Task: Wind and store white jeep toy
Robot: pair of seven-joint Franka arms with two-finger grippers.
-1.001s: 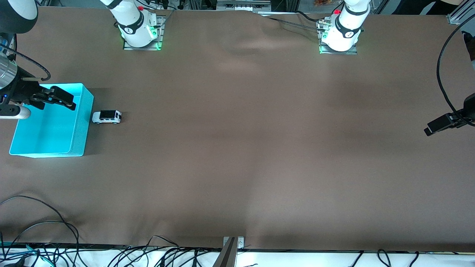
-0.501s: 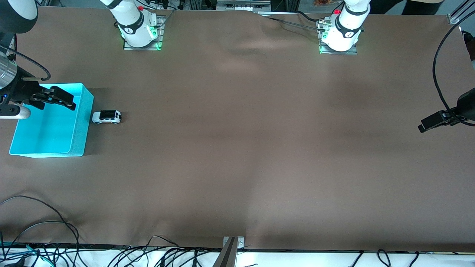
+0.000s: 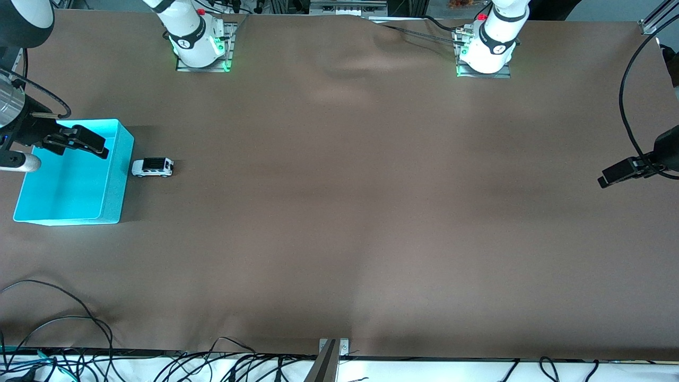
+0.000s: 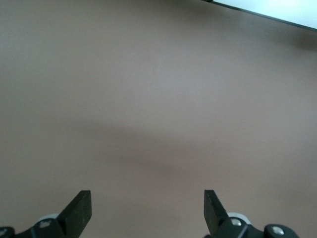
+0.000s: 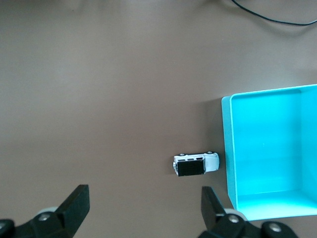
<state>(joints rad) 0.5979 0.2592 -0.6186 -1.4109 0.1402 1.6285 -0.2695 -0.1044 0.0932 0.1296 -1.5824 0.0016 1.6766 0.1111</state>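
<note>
The white jeep toy (image 3: 153, 167) has a black roof and stands on the brown table beside the cyan bin (image 3: 114, 183), on the bin's side toward the table's middle. In the right wrist view the jeep (image 5: 195, 164) lies just outside the wall of the bin (image 5: 226, 148). My right gripper (image 3: 105, 147) hangs open and empty in the air, showing over the bin and apart from the jeep; its open jaws also show in the right wrist view (image 5: 143, 194). My left gripper (image 3: 604, 180) is open and empty over bare table at the left arm's end, and it also shows in the left wrist view (image 4: 147, 198).
The bin has nothing in it. Cables (image 3: 63, 329) lie along the table's edge nearest the front camera. A black cable (image 3: 628, 116) hangs by the left arm. Both arm bases (image 3: 201, 48) stand along the edge farthest from the front camera.
The left gripper has shifted a little toward the table's middle. The right gripper, the jeep and the bin have not visibly moved.
</note>
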